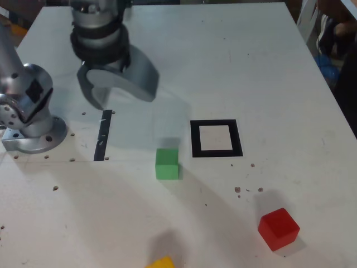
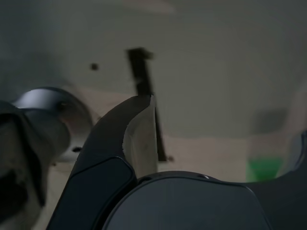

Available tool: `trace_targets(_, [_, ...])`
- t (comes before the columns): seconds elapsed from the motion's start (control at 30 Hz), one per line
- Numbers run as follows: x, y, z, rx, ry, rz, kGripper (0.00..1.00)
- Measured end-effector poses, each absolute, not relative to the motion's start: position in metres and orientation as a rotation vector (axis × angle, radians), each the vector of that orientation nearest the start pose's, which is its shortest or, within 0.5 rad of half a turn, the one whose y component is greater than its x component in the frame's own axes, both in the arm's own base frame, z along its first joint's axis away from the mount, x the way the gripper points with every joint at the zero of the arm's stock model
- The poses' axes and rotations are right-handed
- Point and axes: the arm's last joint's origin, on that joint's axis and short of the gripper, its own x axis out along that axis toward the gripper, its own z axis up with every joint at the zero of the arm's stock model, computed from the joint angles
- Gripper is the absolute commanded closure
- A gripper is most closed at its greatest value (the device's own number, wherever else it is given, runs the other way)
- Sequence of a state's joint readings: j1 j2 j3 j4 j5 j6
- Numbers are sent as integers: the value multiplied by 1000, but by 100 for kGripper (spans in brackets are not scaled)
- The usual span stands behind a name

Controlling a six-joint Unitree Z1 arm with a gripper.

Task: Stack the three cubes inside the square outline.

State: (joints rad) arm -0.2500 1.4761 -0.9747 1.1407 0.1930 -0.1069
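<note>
Yellow cube (image 1: 161,263): Cut by the frame's near edge, well apart from the square outline (image 1: 216,138), nearer the exterior camera and toward that view's left.
Tabletop (image 1: 223,67): White and brown-flecked, carrying the black-bordered outline and, to its left in the exterior view, a straight black strip (image 1: 103,135).
Room: Dim clutter, with a patch of blue (image 1: 327,66), lies past the table edge, beyond the outline toward the exterior view's right.
Exterior view only: The outline, the yellow cube and the red cube (image 1: 278,229), which sits tilted to the view, nearer the camera than the outline and to its right.
Both views: The green cube (image 1: 167,164), near the outline, to its left and slightly nearer the exterior camera; the wrist view catches it only partly, behind the gripper.
Gripper (image 1: 124,94): Jaws spread wide, hovering above the table, to the outline's left in the exterior view and apart from all three cubes.
</note>
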Motion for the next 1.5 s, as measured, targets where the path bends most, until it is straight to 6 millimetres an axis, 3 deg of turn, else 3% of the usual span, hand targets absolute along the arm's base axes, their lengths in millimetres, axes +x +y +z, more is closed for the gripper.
trace_targets(0.33, [225, -86, 300, 569, 1727, -198, 8])
trace_targets(0.53, [263, -132, 294, 745, 1759, -333, 4])
trace_targets(0.73, [309, -167, 276, 814, 1722, -379, 4])
trace_targets(0.8, [319, -175, 280, 830, 1677, -375, 4])
trace_targets(0.93, [333, -186, 302, 822, 1558, -391, 4])
trace_targets(1.13, [353, -218, 308, 830, 1452, -457, 4])
trace_targets(1.5, [367, -244, 275, 860, 1478, -515, 4])
